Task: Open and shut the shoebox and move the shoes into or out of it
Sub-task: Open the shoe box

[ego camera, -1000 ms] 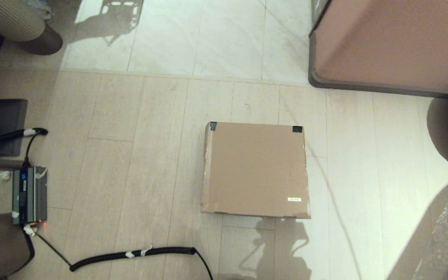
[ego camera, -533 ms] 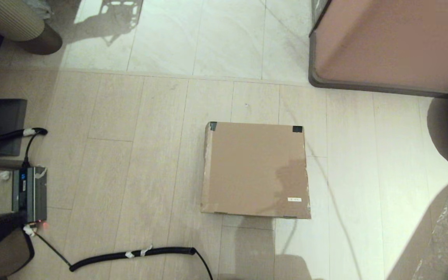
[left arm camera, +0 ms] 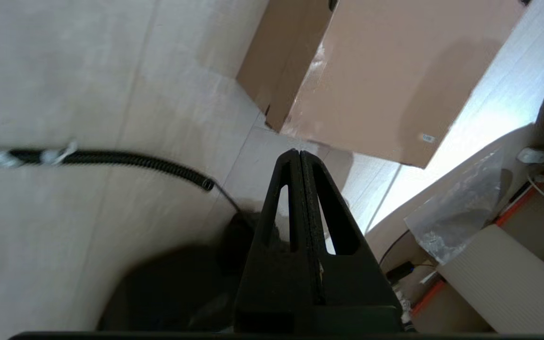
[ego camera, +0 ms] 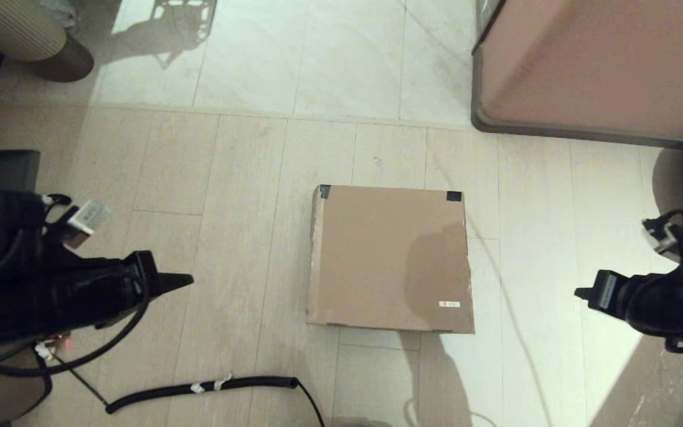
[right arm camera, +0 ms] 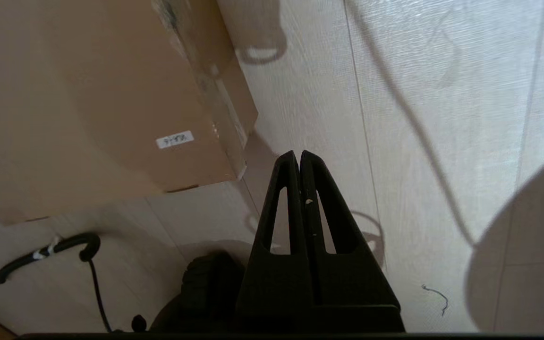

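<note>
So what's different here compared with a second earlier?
Both arms have swung into the head view: the left gripper from the left edge, the right gripper from the right, each shut, empty and clear of the square brown cardboard shoebox. Nothing was grasped. The shoebox stays closed in place; the black corrugated cable hasn't moved.
</note>
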Available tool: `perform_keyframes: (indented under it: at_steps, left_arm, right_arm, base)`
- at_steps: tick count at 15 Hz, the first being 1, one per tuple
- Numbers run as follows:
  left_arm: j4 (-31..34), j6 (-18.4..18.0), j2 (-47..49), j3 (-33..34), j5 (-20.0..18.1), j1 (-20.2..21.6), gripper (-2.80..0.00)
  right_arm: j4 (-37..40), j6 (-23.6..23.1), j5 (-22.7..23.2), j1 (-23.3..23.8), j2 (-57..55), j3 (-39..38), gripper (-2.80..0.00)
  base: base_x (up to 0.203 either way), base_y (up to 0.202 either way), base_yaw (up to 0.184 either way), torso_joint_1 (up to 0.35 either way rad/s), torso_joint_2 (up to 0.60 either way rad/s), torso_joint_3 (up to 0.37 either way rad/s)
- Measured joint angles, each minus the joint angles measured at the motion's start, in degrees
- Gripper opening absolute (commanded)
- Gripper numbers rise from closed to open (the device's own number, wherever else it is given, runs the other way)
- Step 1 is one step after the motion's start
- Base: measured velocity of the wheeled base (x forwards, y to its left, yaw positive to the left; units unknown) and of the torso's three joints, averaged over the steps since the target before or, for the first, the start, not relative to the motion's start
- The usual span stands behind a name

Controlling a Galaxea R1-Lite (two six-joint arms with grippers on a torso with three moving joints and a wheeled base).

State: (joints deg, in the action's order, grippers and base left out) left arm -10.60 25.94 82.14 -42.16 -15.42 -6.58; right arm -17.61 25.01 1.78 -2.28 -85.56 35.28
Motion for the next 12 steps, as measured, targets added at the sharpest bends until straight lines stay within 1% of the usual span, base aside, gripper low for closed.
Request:
perform_keyframes:
  at_steps: [2,3,4,6,8,11,12]
  left_arm:
    - [-7.7,0.2,6.2,0.9,0.0,-2.5,-2.80]
    - [-10.9,0.1,9.2,1.1,0.4,-4.5,-2.80]
    - [-12.5,0.1,11.6,1.0,1.2,-6.2,-2.80]
    - [-13.5,0.1,16.6,-0.9,4.0,-9.4,-2.80]
    - [-13.9,0.0,21.1,-3.8,7.0,-11.5,-2.80]
    - [-15.8,-0.1,27.3,-7.9,9.9,-12.9,-2.80]
    - [-16.7,-0.3,29.4,-9.0,11.5,-13.0,-2.80]
  right_arm:
    - [-7.5,0.4,-0.3,-0.3,-6.4,-1.2,-2.80]
    - [-11.5,0.4,-0.4,-0.4,-9.2,-1.8,-2.80]
    - [-14.3,0.5,-0.4,-0.5,-11.5,-2.4,-2.80]
    - [-16.7,0.6,-0.2,-1.4,-15.4,-3.0,-2.80]
    - [-19.5,0.6,-0.2,-2.8,-19.0,-3.0,-2.80]
    - [-28.6,0.2,-0.6,-5.2,-25.4,-2.1,-2.80]
    - [-32.2,-0.4,-1.1,-6.1,-27.9,-1.4,-2.80]
  base:
    - [0.000,0.000,0.000,0.000,0.00,0.000]
    - [0.000,0.000,0.000,0.000,0.00,0.000]
    - [0.000,0.000,0.000,0.000,0.00,0.000]
    - [0.000,0.000,0.000,0.000,0.00,0.000]
    - [0.000,0.000,0.000,0.000,0.00,0.000]
    - [0.000,0.000,0.000,0.000,0.00,0.000]
    - [0.000,0.000,0.000,0.000,0.00,0.000]
